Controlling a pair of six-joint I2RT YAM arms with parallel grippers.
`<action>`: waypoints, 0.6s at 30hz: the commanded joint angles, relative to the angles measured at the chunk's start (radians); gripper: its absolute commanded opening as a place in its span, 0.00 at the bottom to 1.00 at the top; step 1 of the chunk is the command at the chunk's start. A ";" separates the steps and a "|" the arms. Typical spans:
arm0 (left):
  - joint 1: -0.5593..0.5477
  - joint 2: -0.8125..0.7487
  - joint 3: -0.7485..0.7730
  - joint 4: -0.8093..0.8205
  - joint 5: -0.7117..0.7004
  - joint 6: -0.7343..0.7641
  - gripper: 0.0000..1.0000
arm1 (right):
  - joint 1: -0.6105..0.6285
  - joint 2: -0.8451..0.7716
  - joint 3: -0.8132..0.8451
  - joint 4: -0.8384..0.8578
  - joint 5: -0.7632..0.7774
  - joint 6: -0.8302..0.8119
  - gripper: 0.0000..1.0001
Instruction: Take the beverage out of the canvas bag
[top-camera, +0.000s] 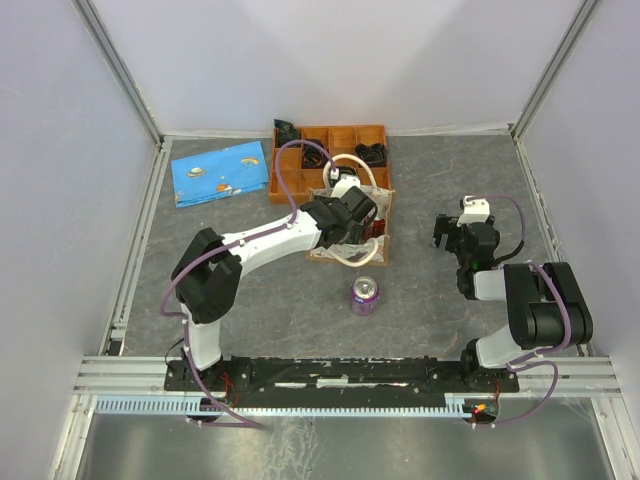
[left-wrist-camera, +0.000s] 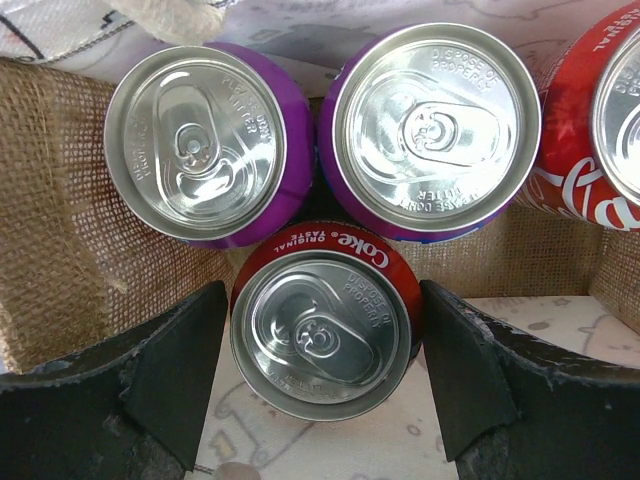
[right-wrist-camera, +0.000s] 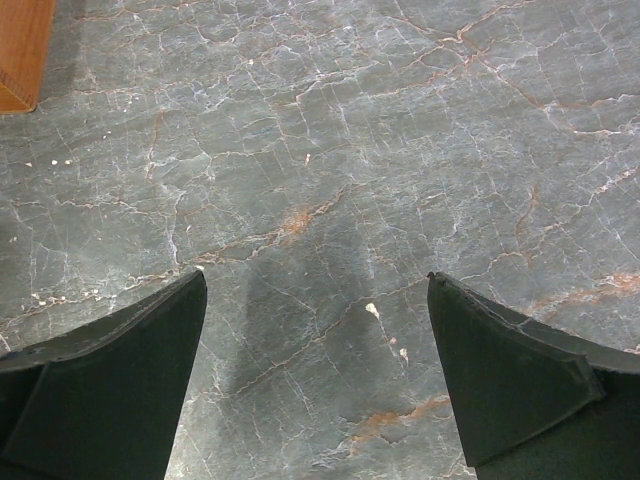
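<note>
My left gripper (top-camera: 356, 226) reaches down into the cream canvas bag (top-camera: 384, 207) in the middle of the table. Inside the bag stand several beverage cans: two purple ones (left-wrist-camera: 205, 140) (left-wrist-camera: 432, 130), a red one (left-wrist-camera: 600, 110) at the right edge, and a red Coke can (left-wrist-camera: 325, 335). The left gripper (left-wrist-camera: 322, 292) is open, with one finger on each side of the Coke can, very close to its sides. The bag's woven inner wall (left-wrist-camera: 60, 200) lies to the left. My right gripper (top-camera: 447, 232) (right-wrist-camera: 317, 290) hangs open over bare table, right of the bag.
One purple can (top-camera: 364, 296) stands on the table just in front of the bag. An orange-brown compartmented tray (top-camera: 330, 140) sits behind the bag, and its corner (right-wrist-camera: 20, 50) shows in the right wrist view. A blue pouch (top-camera: 218, 172) lies at the back left.
</note>
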 joint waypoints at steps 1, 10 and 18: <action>0.033 0.028 0.008 -0.076 -0.038 -0.025 0.83 | 0.006 -0.004 0.029 0.021 0.011 -0.016 0.99; 0.033 0.049 0.066 -0.069 -0.102 0.017 0.77 | 0.007 -0.004 0.029 0.022 0.011 -0.017 0.99; 0.033 0.071 0.074 -0.096 -0.079 0.034 0.15 | 0.007 -0.004 0.028 0.021 0.011 -0.016 0.99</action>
